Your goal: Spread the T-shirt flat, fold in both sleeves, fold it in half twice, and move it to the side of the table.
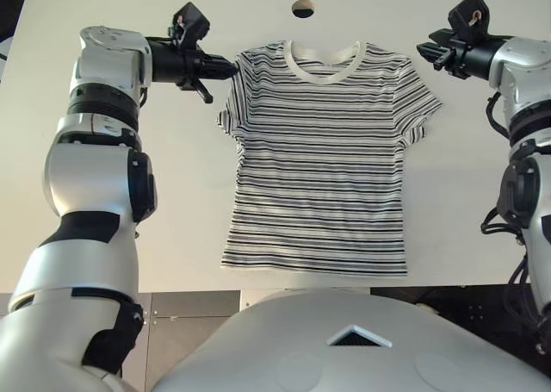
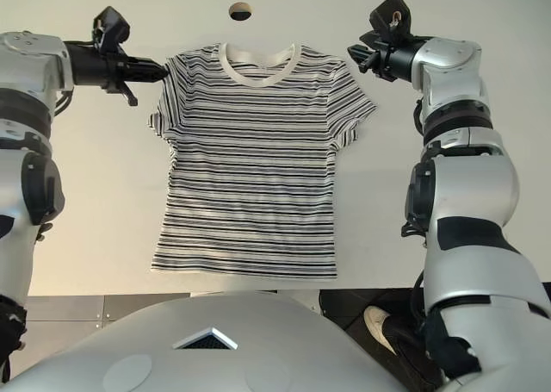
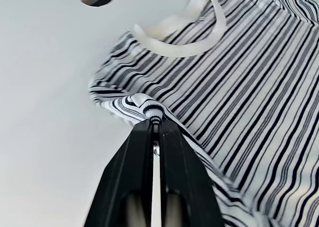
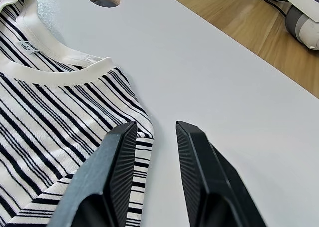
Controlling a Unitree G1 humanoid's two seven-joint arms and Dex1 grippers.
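A black-and-white striped T-shirt (image 1: pixel 320 159) with a white collar lies spread on the white table (image 1: pixel 112 108), collar toward the far edge. My left gripper (image 1: pixel 234 67) is shut on the shirt's left shoulder, pinching a fold of striped cloth (image 3: pixel 149 107) between its fingers. The left sleeve (image 1: pixel 231 116) is bunched under. My right gripper (image 1: pixel 422 49) stands open just above the shirt's right shoulder (image 4: pixel 142 132), nothing between its fingers (image 4: pixel 124 157). The right sleeve (image 1: pixel 422 108) lies flat and spread outward.
A round hole (image 1: pixel 303 9) sits in the table beyond the collar. Bare tabletop lies on both sides of the shirt. The table's near edge (image 1: pixel 198 287) runs just below the hem. Wooden floor (image 4: pixel 249 17) shows past the far edge.
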